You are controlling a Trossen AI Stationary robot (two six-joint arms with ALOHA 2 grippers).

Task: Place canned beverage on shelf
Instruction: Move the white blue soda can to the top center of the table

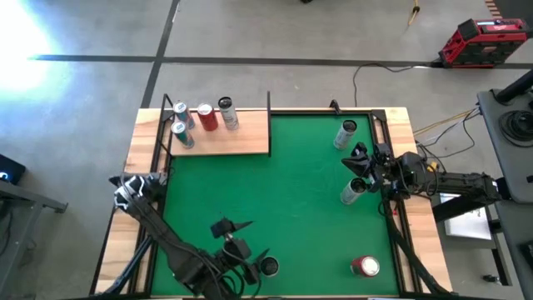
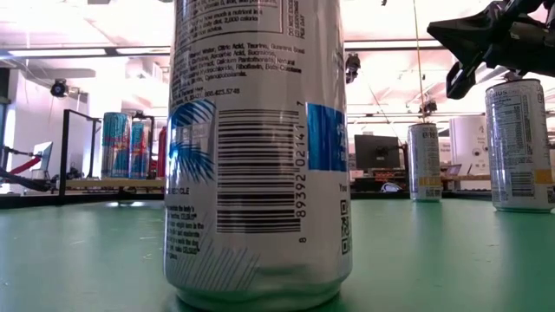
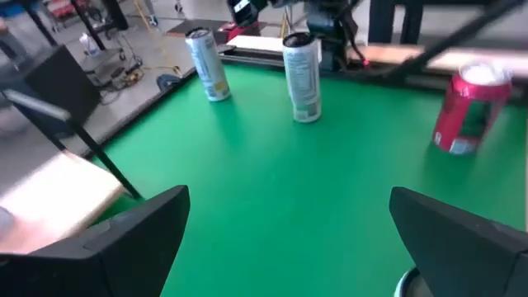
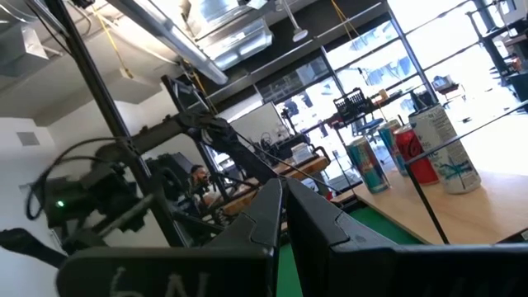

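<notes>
The shelf (image 1: 241, 142), a light-wood board with black rods, stands at the mat's far left and carries several upright cans (image 1: 204, 117). On the green mat stand a silver can (image 1: 352, 192) at the right, another (image 1: 346, 133) farther back, a red can (image 1: 365, 267) at the near right, and a can (image 1: 268, 267) at the near edge that fills the low view (image 2: 260, 147). My left gripper (image 1: 241, 240) is open and empty just left of that near can. My right gripper (image 1: 356, 161) is shut, raised beside the right silver can (image 2: 519, 143) and pointing toward the shelf (image 4: 462, 206).
Black rods rise at the shelf's corners (image 1: 269, 104). The mat's middle (image 1: 283, 192) is bare between the shelf and the standing cans. Cables and a red toolbox (image 1: 487, 42) lie on the floor beyond the table's far right.
</notes>
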